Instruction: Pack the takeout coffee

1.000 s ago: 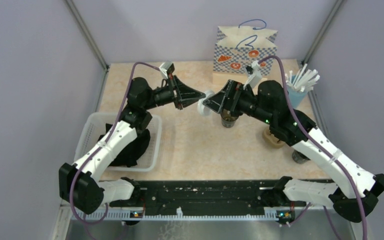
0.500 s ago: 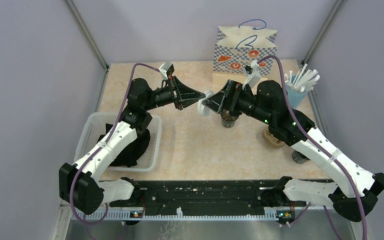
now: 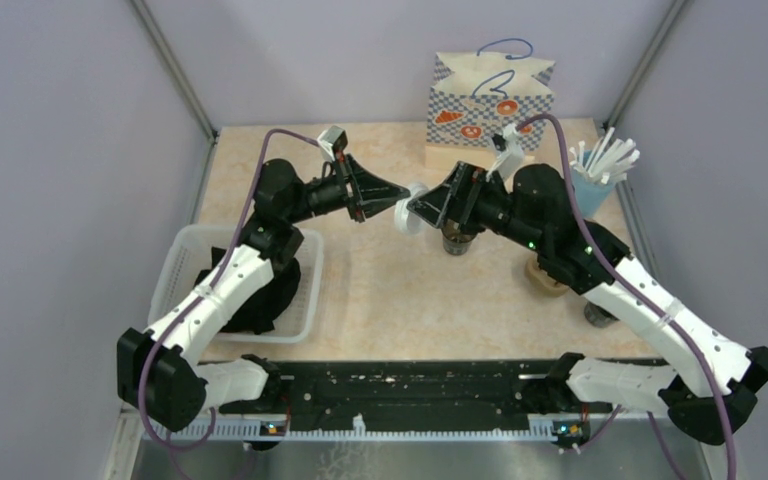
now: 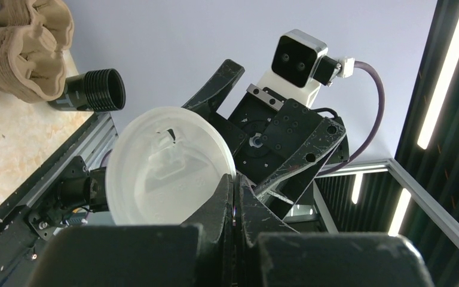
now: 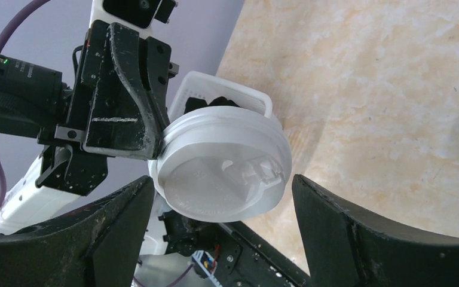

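Observation:
My left gripper (image 3: 403, 203) is shut on the rim of a loose flat white round lid (image 3: 418, 206) and holds it on edge in mid-air over the table's middle. In the left wrist view the lid (image 4: 164, 173) stands left of the closed fingertips of the left gripper (image 4: 234, 182). My right gripper (image 3: 412, 216) faces it, open, with its jaws on either side of the lid (image 5: 221, 170) and not touching it. A lidless cup of brown drink (image 3: 457, 241) stands under the right wrist. No lidded grey takeaway cup shows.
A checked paper bag (image 3: 490, 100) stands at the back. A blue cup of straws (image 3: 595, 180) is at the back right. A cardboard cup carrier (image 3: 545, 280) and a dark cup (image 3: 598, 316) sit under the right arm. A white basket (image 3: 182, 262) is on the left.

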`<action>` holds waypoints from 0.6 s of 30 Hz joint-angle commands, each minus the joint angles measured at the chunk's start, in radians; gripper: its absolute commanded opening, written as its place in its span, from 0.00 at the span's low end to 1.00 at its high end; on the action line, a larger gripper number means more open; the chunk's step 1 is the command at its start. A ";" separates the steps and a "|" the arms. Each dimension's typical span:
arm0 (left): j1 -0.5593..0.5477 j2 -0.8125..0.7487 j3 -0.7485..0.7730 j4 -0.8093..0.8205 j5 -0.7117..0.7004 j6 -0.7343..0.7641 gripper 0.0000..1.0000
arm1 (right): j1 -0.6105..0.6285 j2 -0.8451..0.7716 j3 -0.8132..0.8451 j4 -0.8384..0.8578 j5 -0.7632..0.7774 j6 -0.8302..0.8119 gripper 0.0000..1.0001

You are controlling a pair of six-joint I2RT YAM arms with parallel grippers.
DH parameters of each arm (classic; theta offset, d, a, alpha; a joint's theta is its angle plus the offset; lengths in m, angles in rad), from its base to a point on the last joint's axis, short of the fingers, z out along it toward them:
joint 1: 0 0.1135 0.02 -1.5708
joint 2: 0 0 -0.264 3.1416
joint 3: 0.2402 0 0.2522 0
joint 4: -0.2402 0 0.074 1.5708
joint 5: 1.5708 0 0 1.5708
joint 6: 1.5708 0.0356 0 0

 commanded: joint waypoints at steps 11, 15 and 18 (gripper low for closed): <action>0.007 -0.012 -0.010 0.077 0.024 -0.046 0.00 | 0.010 0.014 -0.004 0.043 -0.020 0.009 0.86; 0.009 -0.009 -0.013 0.080 0.026 -0.050 0.00 | 0.013 0.028 -0.001 0.053 -0.031 0.009 0.84; 0.014 -0.007 -0.013 0.088 0.031 -0.056 0.00 | 0.016 0.026 0.005 0.045 -0.012 0.004 0.80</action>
